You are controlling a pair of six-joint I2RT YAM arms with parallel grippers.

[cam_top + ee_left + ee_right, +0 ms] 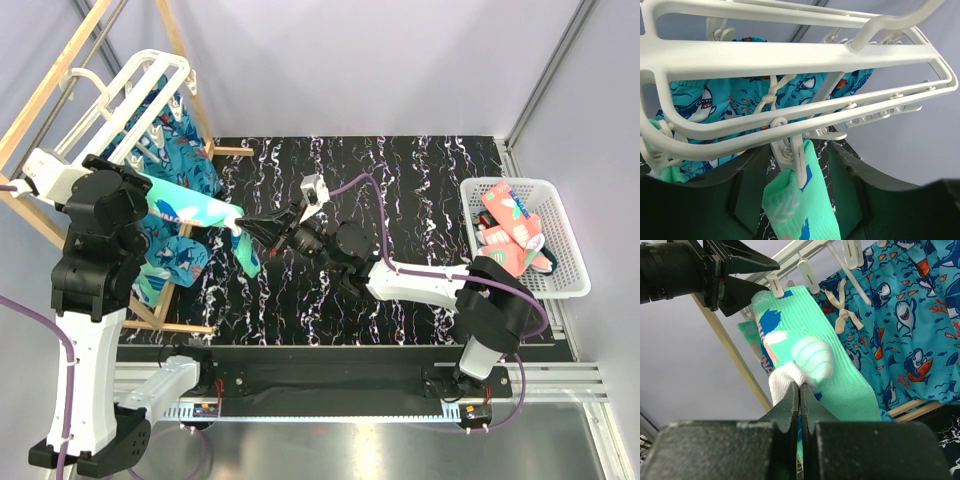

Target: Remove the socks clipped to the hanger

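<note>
Hanger (790,55) hangs at far-left edge of table (400,180); open marbled top runs right to mesh basket (572,250). My right gripper (800,390) is pressed together, pinching the white toe of the mint-green sock (840,380), a ribbed knit. My left gripper (797,157) is spread either side of its plastic clip (790,150), not touching.

The hanger (130,90) is hanging at the wooden frame (45,85), and shorts (180,150) are hanging beneath it. A sock (190,208) is dangling from a clip on the hanger's near side, in front of the shorts, and stretching right of the hanger to the right gripper (241,229). Well to the hanger's right, across the table (400,190), a basket (520,183) is sitting with more socks (510,232) lying in it.
</note>
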